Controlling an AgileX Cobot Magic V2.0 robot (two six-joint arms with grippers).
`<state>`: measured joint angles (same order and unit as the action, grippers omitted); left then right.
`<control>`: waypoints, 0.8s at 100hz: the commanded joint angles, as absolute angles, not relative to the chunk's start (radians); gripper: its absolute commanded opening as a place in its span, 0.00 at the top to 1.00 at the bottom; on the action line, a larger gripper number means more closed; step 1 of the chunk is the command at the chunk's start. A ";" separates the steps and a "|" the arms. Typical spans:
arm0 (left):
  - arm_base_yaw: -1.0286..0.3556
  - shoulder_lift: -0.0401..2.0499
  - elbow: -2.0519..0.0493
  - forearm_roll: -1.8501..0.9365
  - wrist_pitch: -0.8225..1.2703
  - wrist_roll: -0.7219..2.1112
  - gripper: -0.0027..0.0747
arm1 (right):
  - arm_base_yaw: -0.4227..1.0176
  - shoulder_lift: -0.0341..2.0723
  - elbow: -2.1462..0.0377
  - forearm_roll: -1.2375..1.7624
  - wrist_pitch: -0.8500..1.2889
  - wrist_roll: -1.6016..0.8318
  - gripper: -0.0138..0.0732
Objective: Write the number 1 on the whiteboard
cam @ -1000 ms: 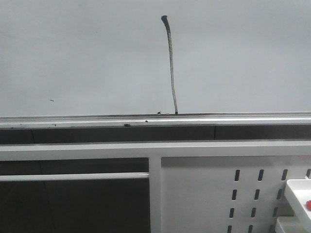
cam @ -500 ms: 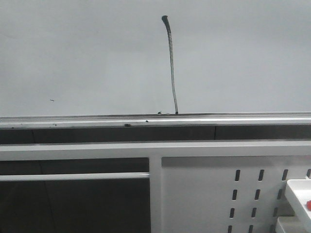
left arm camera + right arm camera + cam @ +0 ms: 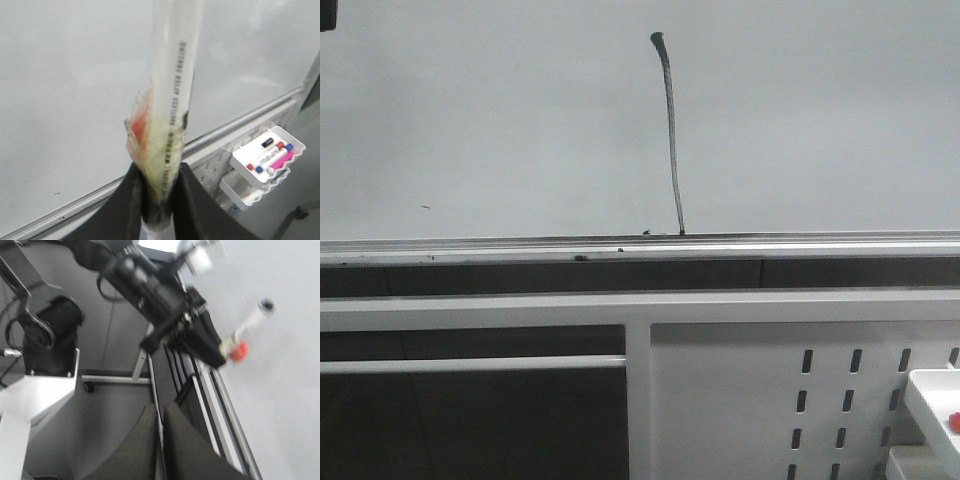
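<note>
**Pen away from the old line**

An old mark stands on the whiteboard (image 3: 500, 120) as one long, thin, dark line. It has a small hook at its top. Its foot comes down to the silver rail (image 3: 520, 248) on the board's lower edge, a little right of the middle.

We see that the line looks the same as it did a second ago. It is no longer and no thicker. One thing is new: a small dark shape (image 3: 328, 14) has come into the far top left corner of the front view. We cannot tell what it is.

Our left gripper (image 3: 159, 175) squeezes the marker (image 3: 176, 65), a pale tube with tape around it. The tip is out of sight in that view. In the front view no pen is at the line. Our right gripper (image 3: 162, 412) has its fingers pressed together with nothing between them.

We think the writing is still to come, because the marker is only now being brought to the board. What may come after that is putting the marker away, maybe in the little tray (image 3: 267, 155) of pens below the board's lower edge.
</note>
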<state>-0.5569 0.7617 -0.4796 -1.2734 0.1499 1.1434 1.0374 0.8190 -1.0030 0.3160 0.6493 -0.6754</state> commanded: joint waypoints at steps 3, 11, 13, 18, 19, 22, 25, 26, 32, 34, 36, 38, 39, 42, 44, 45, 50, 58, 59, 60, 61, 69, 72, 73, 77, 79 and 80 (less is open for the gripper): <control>-0.558 0.792 -0.508 -1.335 0.095 1.178 0.99 | 1.025 0.722 -0.919 0.265 0.552 -0.593 0.90; -0.558 0.823 -0.512 -1.340 0.084 1.178 0.99 | 1.022 0.652 -0.838 0.265 0.499 -0.579 0.90; -0.558 0.830 -0.512 -1.343 0.081 1.178 0.99 | 1.022 0.634 -0.818 0.265 0.482 -0.576 0.90; -0.558 0.846 -0.512 -1.356 0.065 1.178 0.99 | 1.022 0.589 -0.773 0.265 0.438 -0.553 0.90; -0.558 0.846 -0.512 -1.358 0.063 1.178 0.99 | 1.022 0.576 -0.761 0.265 0.432 -0.552 0.90; -0.558 0.856 -0.513 -1.366 0.059 1.178 0.99 | 1.022 0.551 -0.738 0.265 0.405 -0.548 0.90; -0.558 0.861 -0.513 -1.373 0.054 1.178 0.99 | 1.022 0.526 -0.717 0.265 0.386 -0.548 0.90; -0.558 0.863 -0.516 -1.372 0.054 1.178 0.99 | 1.022 0.513 -0.707 0.265 0.382 -0.548 0.90; -0.558 0.870 -0.524 -1.374 0.054 1.187 0.99 | 1.018 0.467 -0.671 0.263 0.346 -0.548 0.90; -0.560 0.870 -0.530 -1.374 0.057 1.200 0.99 | 1.012 0.452 -0.659 0.261 0.340 -0.548 0.90; -0.562 0.870 -0.535 -1.374 0.057 1.216 0.99 | 1.006 0.439 -0.648 0.258 0.340 -0.548 0.90; -0.568 0.870 -0.539 -1.374 0.057 1.235 0.99 | 0.998 0.428 -0.638 0.253 0.340 -0.548 0.90; -0.570 0.870 -0.543 -1.374 0.057 1.242 0.99 | 0.995 0.424 -0.635 0.250 0.340 -0.548 0.90; -0.582 0.870 -0.552 -1.375 0.057 1.269 0.99 | 0.977 0.410 -0.622 0.243 0.344 -0.548 0.90; -0.588 0.870 -0.560 -1.377 0.054 1.285 0.99 | 0.969 0.403 -0.612 0.236 0.347 -0.548 0.90; -0.595 0.870 -0.563 -1.377 0.054 1.292 0.99 | 0.960 0.403 -0.606 0.234 0.350 -0.548 0.90; -0.622 0.872 -0.581 -1.379 0.035 1.301 0.99 | 0.923 0.395 -0.585 0.219 0.361 -0.548 0.90; -0.679 0.883 -0.600 -1.389 -0.027 1.301 0.99 | 0.858 0.395 -0.559 0.215 0.369 -0.548 0.90; -0.691 0.883 -0.600 -1.392 -0.032 1.301 0.99 | 0.846 0.395 -0.556 0.215 0.369 -0.548 0.90; -0.697 0.886 -0.603 -1.392 -0.037 1.301 0.99 | 0.841 0.395 -0.554 0.215 0.369 -0.548 0.90; -0.709 0.888 -0.604 -1.392 -0.050 1.301 0.99 | 0.830 0.395 -0.549 0.215 0.369 -0.548 0.90; -0.784 0.909 -0.613 -1.390 -0.126 1.301 0.99 | 0.778 0.395 -0.532 0.215 0.369 -0.548 0.90; -0.813 0.919 -0.616 -1.385 -0.165 1.301 0.99 | 0.764 0.395 -0.526 0.215 0.369 -0.548 0.90; -0.828 0.922 -0.618 -1.383 -0.172 1.301 0.99 | 0.758 0.395 -0.522 0.215 0.369 -0.548 0.90; -0.874 0.939 -0.622 -1.369 -0.217 1.301 0.99 | 0.742 0.395 -0.519 0.215 0.369 -0.548 0.90; -0.889 0.947 -0.622 -1.358 -0.243 1.301 0.99 | 0.738 0.395 -0.514 0.215 0.369 -0.548 0.90; -0.905 0.950 -0.622 -1.353 -0.251 1.299 0.99 | 0.735 0.395 -0.512 0.215 0.369 -0.548 0.90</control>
